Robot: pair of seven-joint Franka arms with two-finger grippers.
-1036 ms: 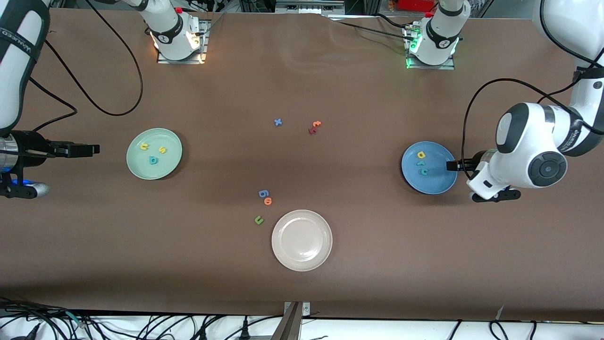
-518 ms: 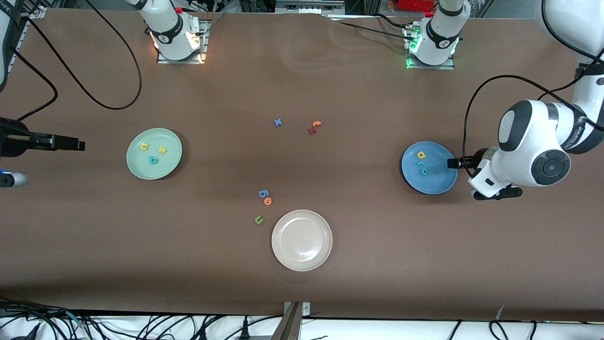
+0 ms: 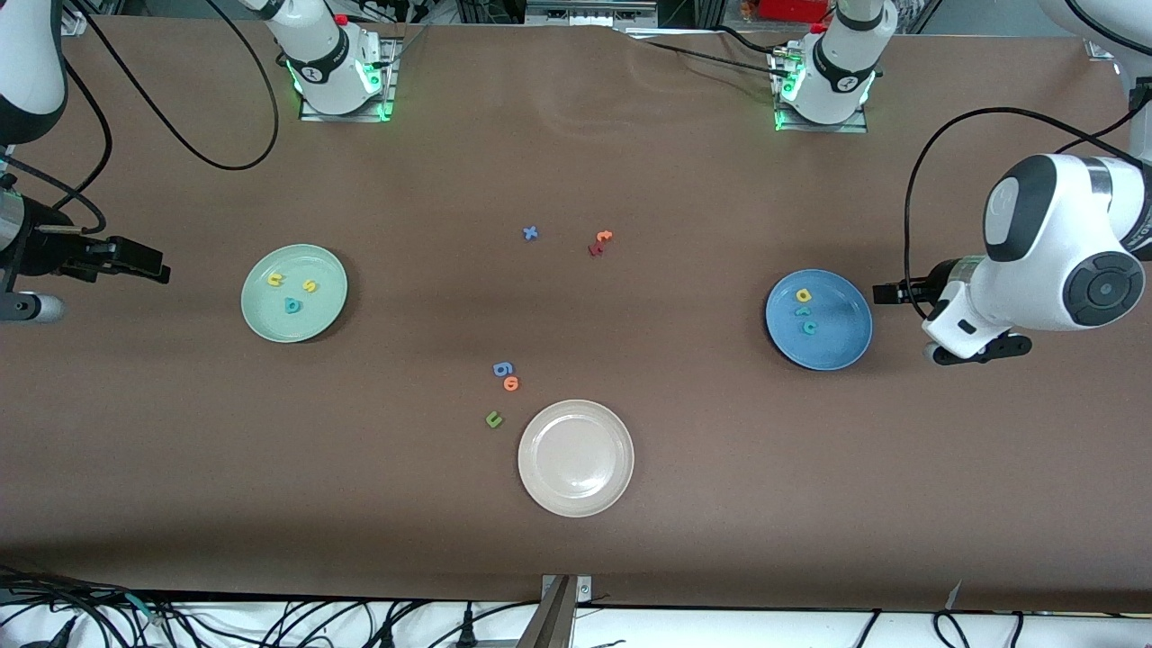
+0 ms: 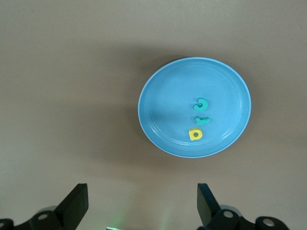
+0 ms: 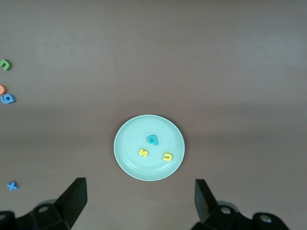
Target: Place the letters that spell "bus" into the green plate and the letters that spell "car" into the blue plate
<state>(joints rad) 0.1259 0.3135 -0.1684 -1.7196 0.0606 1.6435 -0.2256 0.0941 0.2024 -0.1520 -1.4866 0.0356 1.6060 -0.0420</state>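
While both of my arms hang raised at the two ends of the brown table, nothing sits between the fingers of either hand. My left gripper is spread wide and empty over bare tabletop just off the rim of the round medium-blue plate, toward the left arm's end of the table. My right gripper is likewise spread wide and empty, over bare tabletop past the round pale mint-green plate, at the right arm's end.

Inside the blue plate lie three tiny foam letters: the yellow "a", the small teal "r" and the teal "c", in a short row, close together. Inside the green plate lie the yellow "u", the yellow "s" and the teal "b", set apart from each other in a loose triangle.

Between the two plates, nearer the front camera, stands a round white-beige plate. Just beside it, toward the right arm's end, lies a green foam "u", and a little farther from the camera a blue foam "g" touches an orange foam "o". Farther still, mid-table, sit a blue foam "x", and an orange foam "t" against a dark red foam letter I cannot read.
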